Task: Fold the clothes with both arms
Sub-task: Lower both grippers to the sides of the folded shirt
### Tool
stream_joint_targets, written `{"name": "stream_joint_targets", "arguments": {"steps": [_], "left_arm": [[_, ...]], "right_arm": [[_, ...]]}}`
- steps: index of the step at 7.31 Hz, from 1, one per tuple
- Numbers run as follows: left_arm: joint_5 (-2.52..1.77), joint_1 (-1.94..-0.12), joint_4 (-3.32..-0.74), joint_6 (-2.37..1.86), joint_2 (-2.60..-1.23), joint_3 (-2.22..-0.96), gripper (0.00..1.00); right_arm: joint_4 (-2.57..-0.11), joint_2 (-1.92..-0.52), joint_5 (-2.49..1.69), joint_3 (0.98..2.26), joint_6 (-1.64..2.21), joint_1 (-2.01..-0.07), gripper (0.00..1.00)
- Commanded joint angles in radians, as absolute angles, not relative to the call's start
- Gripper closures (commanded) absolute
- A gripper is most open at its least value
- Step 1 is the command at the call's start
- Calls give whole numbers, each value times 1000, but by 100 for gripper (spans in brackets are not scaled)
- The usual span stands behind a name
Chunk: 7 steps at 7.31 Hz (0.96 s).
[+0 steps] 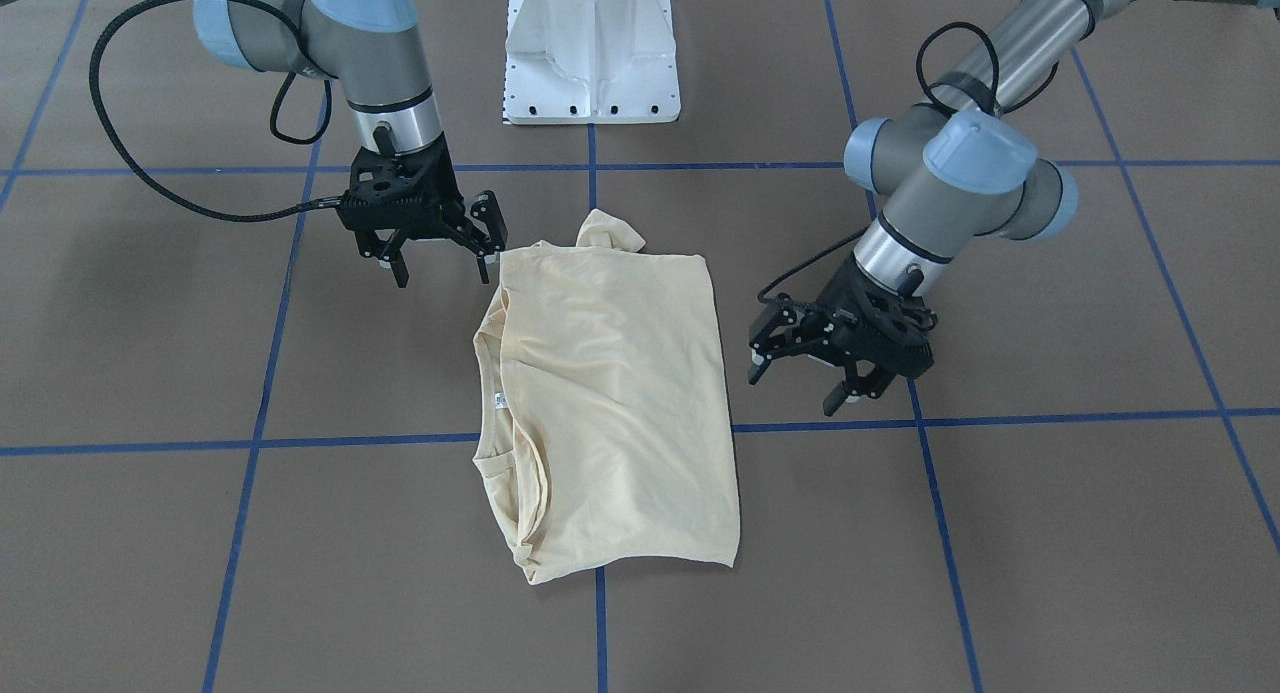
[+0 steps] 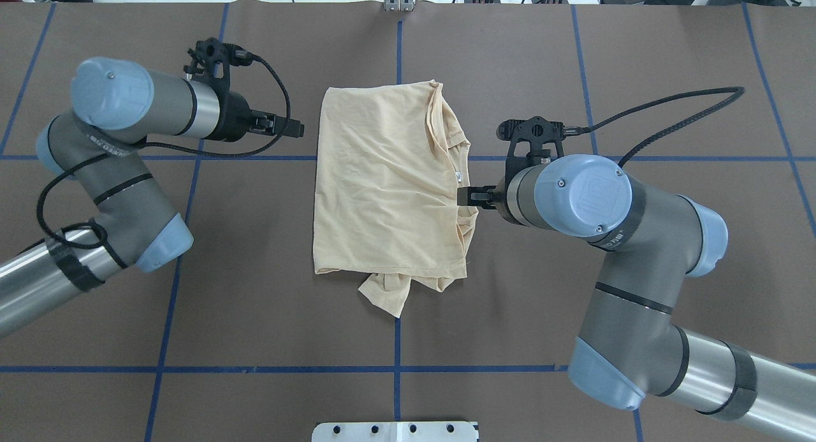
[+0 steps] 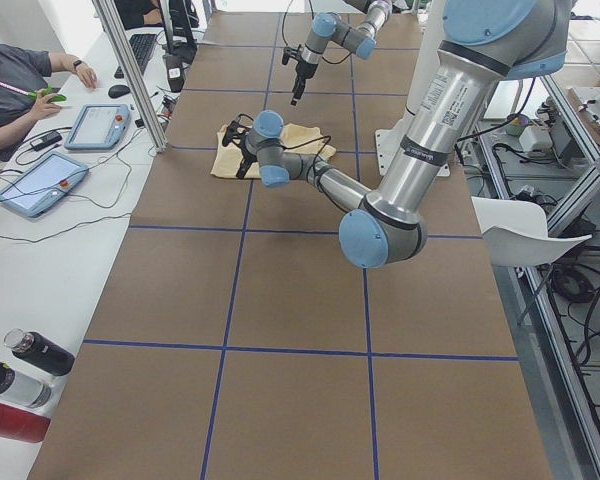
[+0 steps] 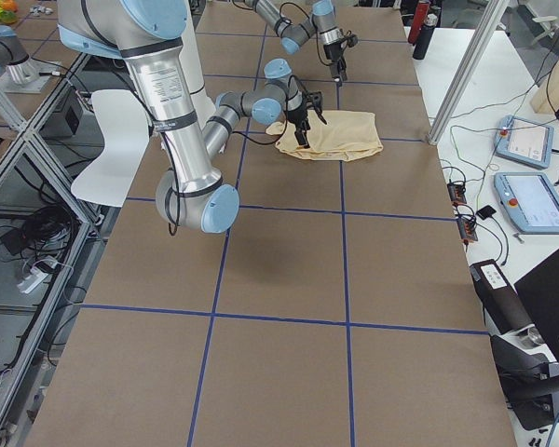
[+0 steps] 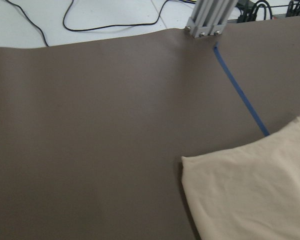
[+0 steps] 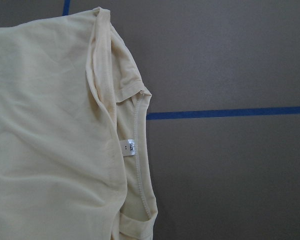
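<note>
Two grippers flank the folded T-shirt (image 1: 610, 403) in the front-facing view. The left arm (image 1: 960, 188) slopes down so the left gripper (image 1: 791, 393) hovers just beside the cloth's long edge. The right arm (image 1: 385, 83) hangs its right gripper (image 1: 445, 275) by the corner nearest the base (image 1: 592, 53). Both have their jaws spread and hold nothing. The shirt lies mid-table, with its long axis running out from the base, the collar (image 1: 497, 373) on the robot's right, and a sleeve end (image 1: 605, 231) poking baseward.

Overhead, you see the right gripper above the collar edge and the left one off the opposite edge.

The left wrist view shows one shirt corner on the brown table (image 5: 90, 150).

The right wrist view shows the collar and a small white label (image 6: 130, 147).
</note>
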<state>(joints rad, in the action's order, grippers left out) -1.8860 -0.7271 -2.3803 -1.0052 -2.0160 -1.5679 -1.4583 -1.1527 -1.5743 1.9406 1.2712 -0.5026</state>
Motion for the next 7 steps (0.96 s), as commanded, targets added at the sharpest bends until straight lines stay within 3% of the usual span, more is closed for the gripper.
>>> {"name": "stream_joint_targets", "arguments": {"steps": [1, 2, 5, 7], "left_arm": [[-1780, -550, -2139, -1165, -1937, -1821, 0], [-1728, -460, -2005, -1237, -1943, -1889, 0], [-1677, -348, -2006, -1324, -1953, -1813, 1], [-1677, -348, -2006, -1321, -1959, -1795, 9]], "right_arm": [[-1456, -1170, -1574, 1956, 1285, -500, 0], [-1456, -1170, -1574, 1954, 1287, -499, 0], [-1454, -1170, -1569, 1953, 1289, -497, 0], [-1454, -1169, -1569, 1953, 1289, -495, 0]]}}
